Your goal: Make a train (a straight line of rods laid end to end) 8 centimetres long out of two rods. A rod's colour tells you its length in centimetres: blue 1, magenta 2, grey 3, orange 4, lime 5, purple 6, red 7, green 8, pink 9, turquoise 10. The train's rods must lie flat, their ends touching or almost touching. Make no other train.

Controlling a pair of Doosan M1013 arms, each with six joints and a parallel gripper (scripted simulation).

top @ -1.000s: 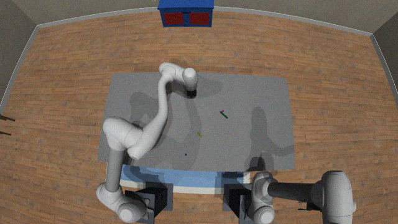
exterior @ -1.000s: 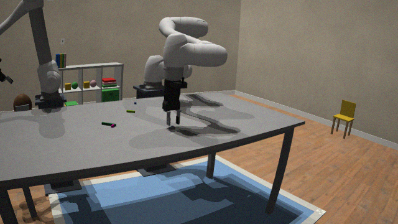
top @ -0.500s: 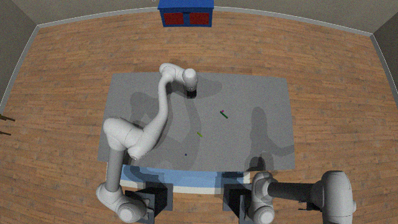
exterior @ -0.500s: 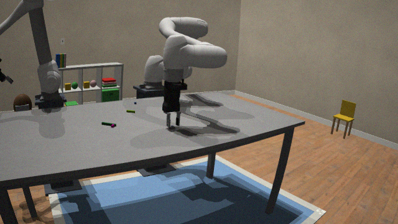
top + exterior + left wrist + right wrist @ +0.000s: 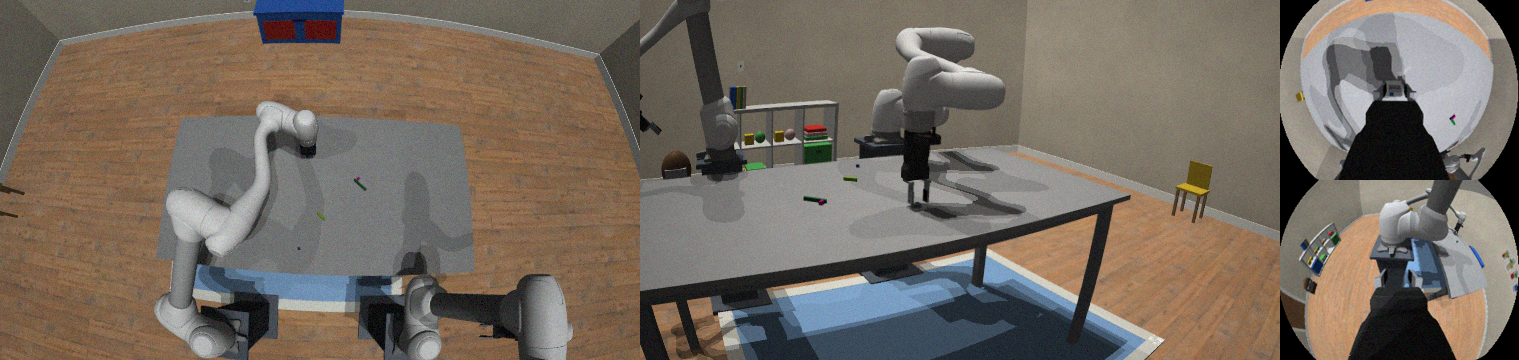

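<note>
The left fingers [image 5: 307, 154] [image 5: 918, 194] point down at the desk [image 5: 400, 150] [image 5: 765, 235] [image 5: 1428, 60] [image 5: 1460, 268], well open and gripping nothing; a small grey thing [image 5: 916, 205] [image 5: 1394, 85] lies on the desk between or just below their tips, with a dark blue patch showing on it or beside it in the left wrist view; whether it is one of the rods I cannot tell, nor whether a fingertip touches it.

The right fingers [image 5: 484, 331] [image 5: 656, 129] are spread wide with nothing in their hold; they hang out beyond the desk, over the wooden floor [image 5: 510, 200] [image 5: 1190, 270] [image 5: 1352, 300], well apart from the rods.

The green rod [image 5: 360, 185] [image 5: 814, 199] [image 5: 1453, 121] lies flat on the desk, slanting in the top view; the short magenta rod [image 5: 358, 178] [image 5: 822, 202] [image 5: 1452, 116] sits at one end of it, at an angle, touching it or very near; the lime rod [image 5: 321, 216] [image 5: 850, 179] lies flat by itself, nearer the arms' bases than the green one; the tiny blue rod [image 5: 299, 248] [image 5: 857, 165] is nearer still to the bases, apart from the lime rod.
</note>
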